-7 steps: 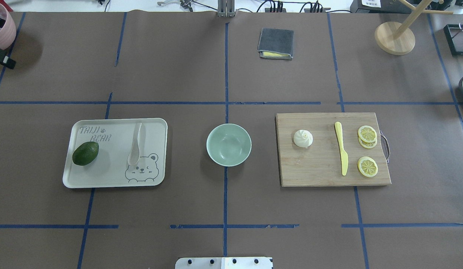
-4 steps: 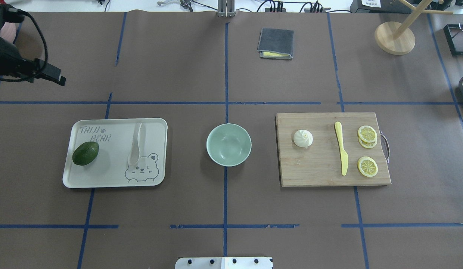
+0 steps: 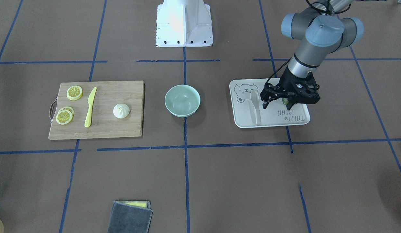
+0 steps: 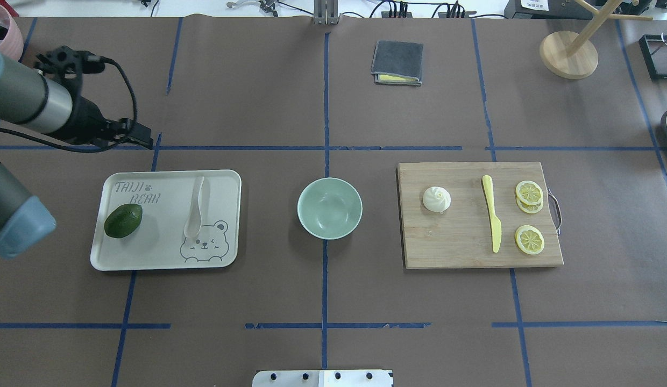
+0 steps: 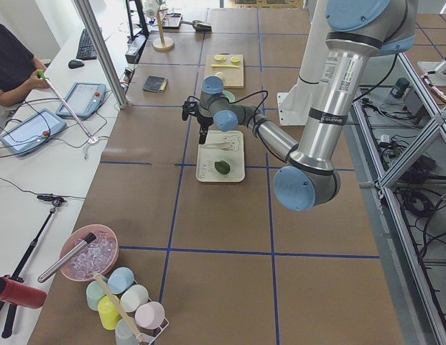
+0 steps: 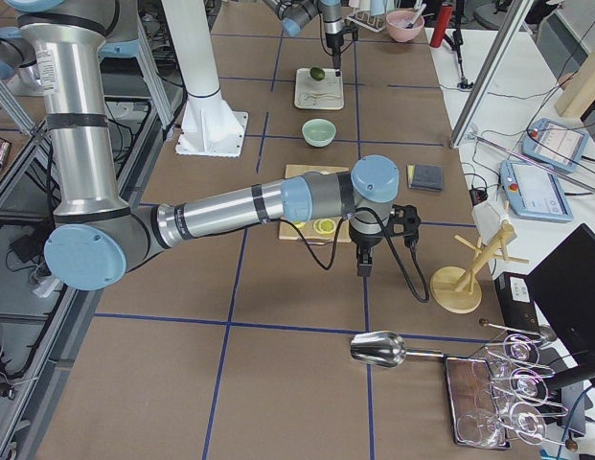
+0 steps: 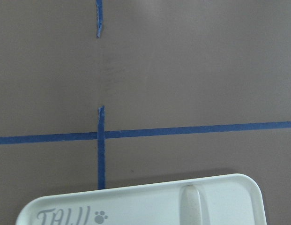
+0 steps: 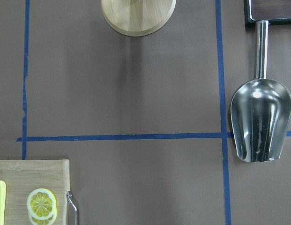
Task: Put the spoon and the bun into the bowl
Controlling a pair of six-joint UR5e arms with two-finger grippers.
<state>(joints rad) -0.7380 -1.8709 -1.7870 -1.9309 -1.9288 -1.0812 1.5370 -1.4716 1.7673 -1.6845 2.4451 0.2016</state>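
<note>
The off-white spoon (image 4: 195, 209) lies on the cream tray (image 4: 150, 252), left of the mint-green bowl (image 4: 330, 208); its handle tip shows in the left wrist view (image 7: 192, 206). The white pleated bun (image 4: 436, 199) sits on the wooden cutting board (image 4: 457, 247), right of the bowl. The bowl holds nothing. My left gripper (image 4: 142, 141) hovers above the tray's far edge and looks open and empty in the front-facing view (image 3: 278, 104). My right gripper (image 6: 363, 268) shows only in the exterior right view, beyond the board's end; I cannot tell its state.
A green avocado (image 4: 123, 220) lies on the tray. A yellow knife (image 4: 492, 215) and lemon slices (image 4: 529, 239) lie on the board. A folded grey cloth (image 4: 397, 62), a wooden stand (image 4: 568, 54) and a metal scoop (image 8: 261, 119) are farther off.
My left arm has come in from the far left of the overhead view and moved right toward the tray's far edge. Spoon, bun and bowl have not moved.
</note>
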